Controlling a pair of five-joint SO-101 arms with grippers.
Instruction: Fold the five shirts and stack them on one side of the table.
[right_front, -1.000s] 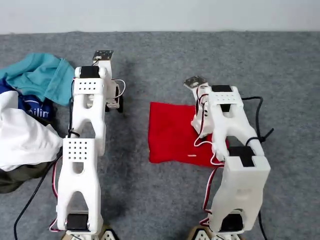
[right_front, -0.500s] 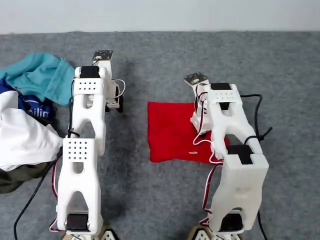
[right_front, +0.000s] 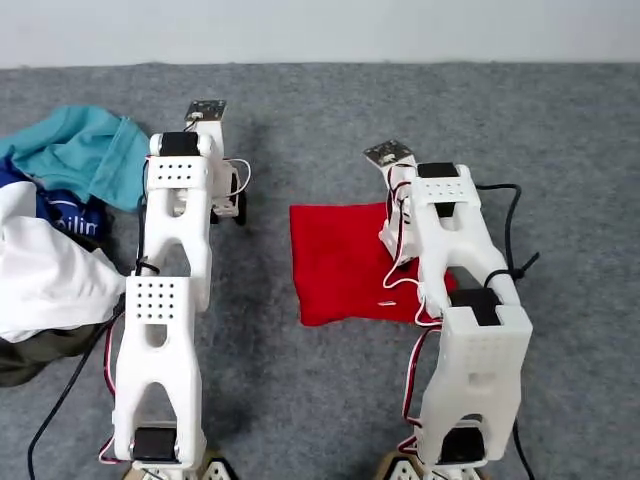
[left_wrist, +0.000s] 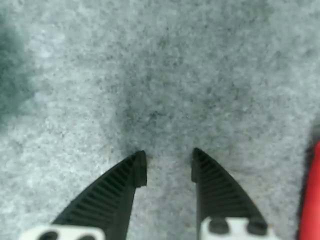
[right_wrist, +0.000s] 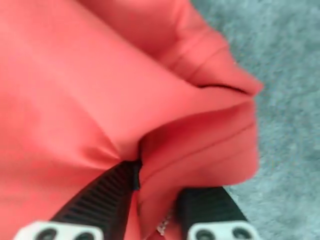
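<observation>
So, the red shirt (right_front: 345, 265) looks about done folding-wise – it lies as a neat-ish rectangle on the grey table (right_front: 560, 130), between the two arms and partly under the right one. The right gripper (right_wrist: 159, 190) is clamped on a bunched edge of it, cloth pinched between the fingers. The left gripper (left_wrist: 169, 167) hangs over bare felt with its fingers apart, nothing in them.

The other shirts are heaped at the left edge of the table: teal shirt (right_front: 85, 150), blue shirt (right_front: 65, 220), white shirt (right_front: 45, 275) and a dark shirt (right_front: 30, 355) at the bottom, none folded yet.

My guess is this is either the last tuck or the shuffle into a stacking spot. Next move needs a firm pinch and a low, slow drag – lift too high and the folds probably flop open.
</observation>
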